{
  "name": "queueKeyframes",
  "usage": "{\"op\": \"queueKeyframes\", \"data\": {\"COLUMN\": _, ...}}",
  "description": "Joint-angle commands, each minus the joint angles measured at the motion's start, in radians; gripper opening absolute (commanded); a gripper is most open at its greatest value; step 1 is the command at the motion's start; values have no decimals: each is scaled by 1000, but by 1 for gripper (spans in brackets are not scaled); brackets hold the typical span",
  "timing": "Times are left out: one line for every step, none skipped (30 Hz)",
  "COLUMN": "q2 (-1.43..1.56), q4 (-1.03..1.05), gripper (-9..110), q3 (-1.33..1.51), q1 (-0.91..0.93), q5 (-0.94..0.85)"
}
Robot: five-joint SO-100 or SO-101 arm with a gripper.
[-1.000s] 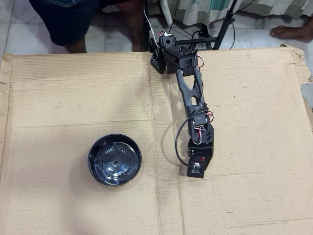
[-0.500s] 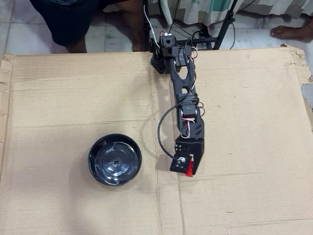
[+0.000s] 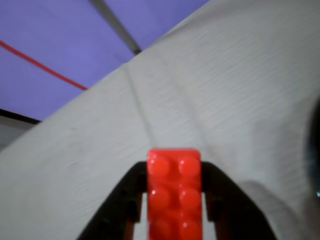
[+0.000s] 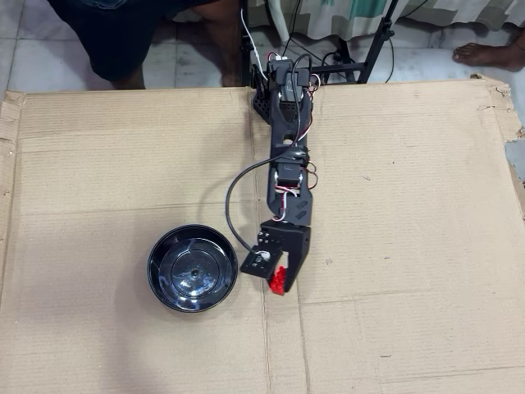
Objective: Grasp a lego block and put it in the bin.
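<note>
Brick carried toward the bowl

The gripper (image 4: 280, 281) is clamped on the red lego block (image 4: 280, 280), studs up in the wrist view (image 3: 174, 192). Since half a second ago the arm has swung left in the overhead view, bringing the brick just beside the black bin (image 4: 164, 287), above the cardboard sheet (image 4: 410, 246)

Home floor setup — tiled floor (image 4: 25, 49), flattened cardboard (image 4: 123, 148), bare foot (image 4: 492, 53), bedsheet (image 4: 344, 16)

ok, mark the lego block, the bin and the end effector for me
lego block (image 3: 174, 192): wrist view, studded top face.
bin (image 4: 164, 243): overhead view, upper-left rim.
end effector (image 3: 172, 212): wrist view, between the fingertips, on the clamped brick.
</note>
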Motion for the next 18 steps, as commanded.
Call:
{"op": "queueKeyframes", "data": {"q2": 78, "q4": -14, "gripper": 0, "q3": -28, "q1": 35, "q5": -78}}
{"op": "queueKeyframes", "data": {"q2": 78, "q4": -14, "gripper": 0, "q3": -28, "q1": 49, "q5": -104}}
{"op": "queueKeyframes", "data": {"q2": 78, "q4": -14, "gripper": 0, "q3": -26, "q1": 63, "q5": -130}}
{"op": "queueKeyframes", "data": {"q2": 77, "q4": -14, "gripper": 0, "q3": -26, "q1": 77, "q5": -158}}
{"op": "queueKeyframes", "data": {"q2": 77, "q4": -15, "gripper": 0, "q3": -26, "q1": 91, "q5": -187}}
{"op": "queueKeyframes", "data": {"q2": 77, "q4": -15, "gripper": 0, "q3": -26, "q1": 106, "q5": -215}}
{"op": "queueKeyframes", "data": {"q2": 77, "q4": -15, "gripper": 0, "q3": -26, "q1": 120, "q5": -242}}
{"op": "queueKeyframes", "data": {"q2": 77, "q4": -15, "gripper": 0, "q3": -26, "q1": 135, "q5": -267}}
{"op": "queueKeyframes", "data": {"q2": 77, "q4": -15, "gripper": 0, "q3": -31, "q1": 150, "q5": -291}}
{"op": "queueKeyframes", "data": {"q2": 77, "q4": -15, "gripper": 0, "q3": -34, "q1": 164, "q5": -314}}
{"op": "queueKeyframes", "data": {"q2": 77, "q4": -15, "gripper": 0, "q3": -38, "q1": 178, "q5": -334}}
{"op": "queueKeyframes", "data": {"q2": 78, "q4": -17, "gripper": 0, "q3": -40, "q1": 190, "q5": -353}}
{"op": "queueKeyframes", "data": {"q2": 78, "q4": -17, "gripper": 0, "q3": -40, "q1": 201, "q5": -367}}
{"op": "queueKeyframes", "data": {"q2": 80, "q4": -17, "gripper": 0, "q3": -41, "q1": 210, "q5": -374}}
{"op": "queueKeyframes", "data": {"q2": 80, "q4": -17, "gripper": 0, "q3": -41, "q1": 221, "q5": -376}}
{"op": "queueKeyframes", "data": {"q2": 80, "q4": -18, "gripper": 0, "q3": -41, "q1": 230, "q5": -382}}
{"op": "queueKeyframes", "data": {"q2": 80, "q4": -18, "gripper": 0, "q3": -41, "q1": 238, "q5": -393}}
{"op": "queueKeyframes", "data": {"q2": 80, "q4": -18, "gripper": 0, "q3": -41, "q1": 247, "q5": -403}}
